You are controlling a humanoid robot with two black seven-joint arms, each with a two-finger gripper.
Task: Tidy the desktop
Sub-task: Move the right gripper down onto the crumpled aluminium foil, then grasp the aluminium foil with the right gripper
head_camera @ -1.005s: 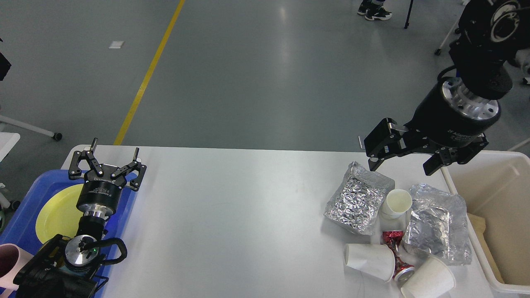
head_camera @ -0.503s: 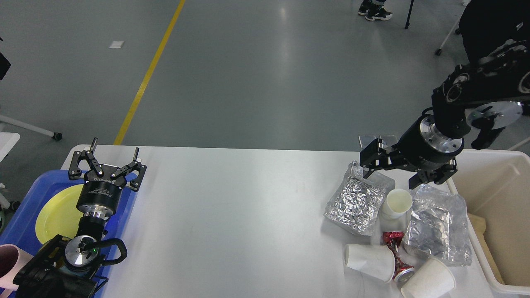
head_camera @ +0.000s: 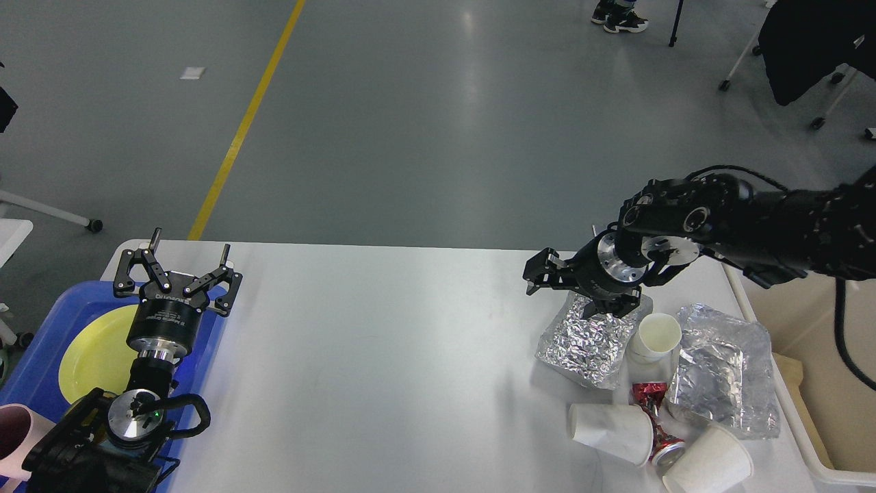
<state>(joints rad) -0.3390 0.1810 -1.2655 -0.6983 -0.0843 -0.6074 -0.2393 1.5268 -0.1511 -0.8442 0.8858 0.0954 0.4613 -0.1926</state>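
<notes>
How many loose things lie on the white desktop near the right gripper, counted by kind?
Paper cups: 3, one upright, two on their sides
Foil containers: 2
Crushed red can: 1
Total: 6

desktop (head_camera: 383, 356); foil trays (head_camera: 588, 335), paper cups (head_camera: 612, 430)

white desktop (head_camera: 383, 356) | blue tray (head_camera: 41, 349) | yellow plate (head_camera: 92, 352) | red can (head_camera: 650, 404)
</notes>
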